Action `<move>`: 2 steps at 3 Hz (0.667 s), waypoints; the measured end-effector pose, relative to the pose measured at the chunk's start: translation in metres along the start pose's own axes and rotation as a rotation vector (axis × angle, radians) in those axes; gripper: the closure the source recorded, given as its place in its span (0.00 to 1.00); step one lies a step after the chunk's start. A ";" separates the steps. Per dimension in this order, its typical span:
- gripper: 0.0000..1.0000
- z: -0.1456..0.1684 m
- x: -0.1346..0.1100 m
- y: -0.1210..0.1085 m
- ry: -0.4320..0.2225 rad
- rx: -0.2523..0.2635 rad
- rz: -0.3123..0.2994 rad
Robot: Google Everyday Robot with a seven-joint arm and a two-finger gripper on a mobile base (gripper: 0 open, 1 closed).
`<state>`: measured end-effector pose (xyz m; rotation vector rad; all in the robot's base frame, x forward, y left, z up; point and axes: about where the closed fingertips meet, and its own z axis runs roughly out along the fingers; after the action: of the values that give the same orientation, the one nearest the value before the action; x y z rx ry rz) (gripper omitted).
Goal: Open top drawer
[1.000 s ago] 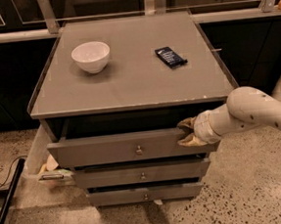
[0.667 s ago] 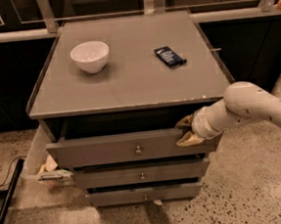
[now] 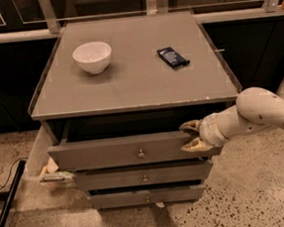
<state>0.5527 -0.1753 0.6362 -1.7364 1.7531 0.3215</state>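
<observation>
The top drawer (image 3: 110, 152) of the grey cabinet is pulled out a little, and a dark gap shows above its flat front. Its small round knob (image 3: 141, 153) sits at the centre. My gripper (image 3: 190, 136), on a white arm coming in from the right, is at the right end of this drawer's front. Its fingers are apart. The upper fingertip (image 3: 190, 126) lies at the panel's top edge and the lower fingertip (image 3: 190, 146) lies across the panel's face.
Two shorter drawers sit below, the middle drawer (image 3: 142, 175) and the bottom drawer (image 3: 144, 197). A white bowl (image 3: 92, 56) and a dark packet (image 3: 173, 57) lie on the cabinet top (image 3: 134, 86). A black pole (image 3: 8, 204) and cable lie on the floor at left.
The gripper has stayed at the right end of the top drawer's front, shifting only slightly. The drawer stands about as far out as before.
</observation>
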 end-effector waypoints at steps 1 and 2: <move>0.85 -0.002 -0.003 -0.001 0.000 0.001 0.000; 1.00 -0.004 -0.005 -0.001 -0.001 0.003 -0.001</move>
<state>0.5527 -0.1734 0.6425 -1.7349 1.7508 0.3198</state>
